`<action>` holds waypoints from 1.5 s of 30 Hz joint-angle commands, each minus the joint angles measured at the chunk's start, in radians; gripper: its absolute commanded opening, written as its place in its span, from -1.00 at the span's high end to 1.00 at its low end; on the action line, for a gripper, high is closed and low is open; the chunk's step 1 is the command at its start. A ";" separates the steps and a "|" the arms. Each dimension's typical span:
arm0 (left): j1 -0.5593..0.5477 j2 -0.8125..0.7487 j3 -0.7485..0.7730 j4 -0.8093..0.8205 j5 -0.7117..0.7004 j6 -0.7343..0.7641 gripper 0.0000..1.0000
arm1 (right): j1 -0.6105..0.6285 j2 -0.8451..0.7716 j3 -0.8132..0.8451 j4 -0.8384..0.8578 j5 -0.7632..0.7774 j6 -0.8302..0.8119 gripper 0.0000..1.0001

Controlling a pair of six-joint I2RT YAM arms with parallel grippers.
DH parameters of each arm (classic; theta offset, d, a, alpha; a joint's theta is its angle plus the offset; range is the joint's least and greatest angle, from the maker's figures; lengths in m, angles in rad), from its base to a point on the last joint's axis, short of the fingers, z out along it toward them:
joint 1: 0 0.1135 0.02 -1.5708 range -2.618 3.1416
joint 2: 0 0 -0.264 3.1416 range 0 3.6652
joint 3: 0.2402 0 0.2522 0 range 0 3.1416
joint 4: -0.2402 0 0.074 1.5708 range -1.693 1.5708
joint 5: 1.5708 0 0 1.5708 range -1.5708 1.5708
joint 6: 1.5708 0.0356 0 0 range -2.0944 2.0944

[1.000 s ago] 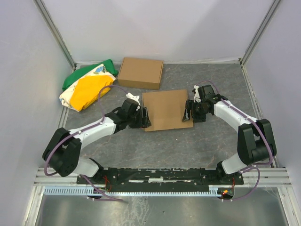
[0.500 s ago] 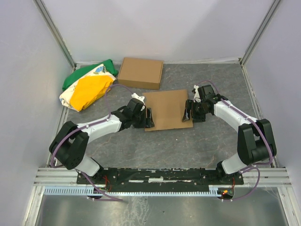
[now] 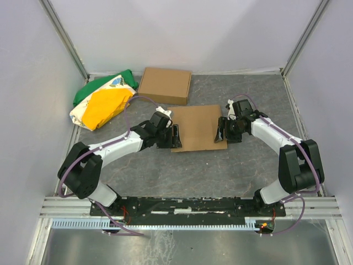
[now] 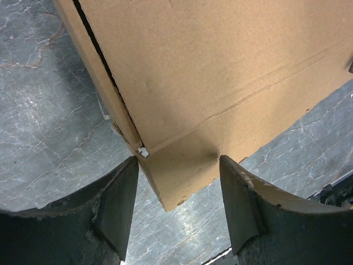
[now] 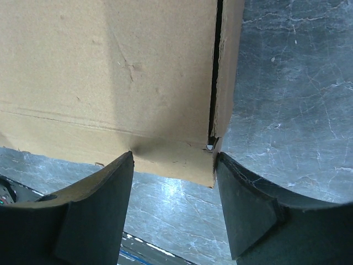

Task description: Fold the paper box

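Observation:
The paper box (image 3: pixel 197 127) lies shut and flat, a shallow brown cardboard box in the middle of the grey table. My left gripper (image 3: pixel 175 136) is at its near left corner and stands open. In the left wrist view the paper box's (image 4: pixel 220 72) corner flap pokes between the two fingers of this gripper (image 4: pixel 177 160), which straddle it. My right gripper (image 3: pixel 221 131) is at the near right corner, also open. There the paper box's (image 5: pixel 110 72) front edge runs between the fingers of that gripper (image 5: pixel 174 155), and one fingertip (image 5: pixel 226 171) sits against the side wall.
A second, ready-made cardboard box (image 3: pixel 165 85) stands at the back, just behind the paper box. A green, yellow and white bag (image 3: pixel 102 102) lies at the back left. Pale walls close in three sides, and a metal rail (image 3: pixel 187 205) runs along the near edge.
My left gripper has slid right and slightly forward onto the box's near left corner, its fingers narrowing a little. The box shifted slightly right. The right arm has not moved.

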State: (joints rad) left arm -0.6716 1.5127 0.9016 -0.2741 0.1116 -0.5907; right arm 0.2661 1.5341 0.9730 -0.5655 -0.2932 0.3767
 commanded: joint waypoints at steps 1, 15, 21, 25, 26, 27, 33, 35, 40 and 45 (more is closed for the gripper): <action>-0.008 0.001 0.074 -0.002 0.075 0.011 -0.32 | 0.004 -0.006 0.004 0.022 -0.034 -0.005 -0.38; -0.008 0.015 0.088 -0.038 0.088 0.025 -0.30 | 0.004 0.002 0.005 0.025 -0.033 -0.006 -0.37; -0.009 0.014 0.094 -0.043 0.102 0.025 -0.30 | 0.004 0.009 0.008 0.024 -0.032 -0.007 -0.38; -0.008 0.020 0.096 -0.034 0.126 0.018 -0.29 | 0.004 0.009 0.009 0.022 -0.032 -0.006 -0.37; -0.008 0.021 0.095 -0.031 0.130 0.015 -0.29 | 0.005 0.010 0.008 0.022 -0.032 -0.006 -0.37; -0.008 0.023 0.095 -0.029 0.133 0.013 -0.29 | 0.004 0.011 0.008 0.023 -0.032 -0.006 -0.37; -0.008 0.018 0.094 -0.027 0.143 0.011 -0.27 | 0.004 0.012 0.009 0.021 -0.032 -0.006 -0.37; -0.007 0.012 0.097 -0.026 0.145 0.009 -0.27 | 0.004 0.014 0.010 0.021 -0.032 -0.006 -0.37; -0.002 0.012 0.101 -0.019 0.168 0.003 -0.25 | 0.004 0.016 0.013 0.021 -0.035 -0.007 -0.37; 0.002 0.010 0.096 -0.010 0.181 -0.002 -0.24 | 0.004 0.017 0.010 0.021 -0.035 -0.006 -0.37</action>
State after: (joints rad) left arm -0.6670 1.5398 0.9440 -0.3653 0.2134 -0.5907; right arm 0.2646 1.5478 0.9730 -0.5655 -0.2867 0.3687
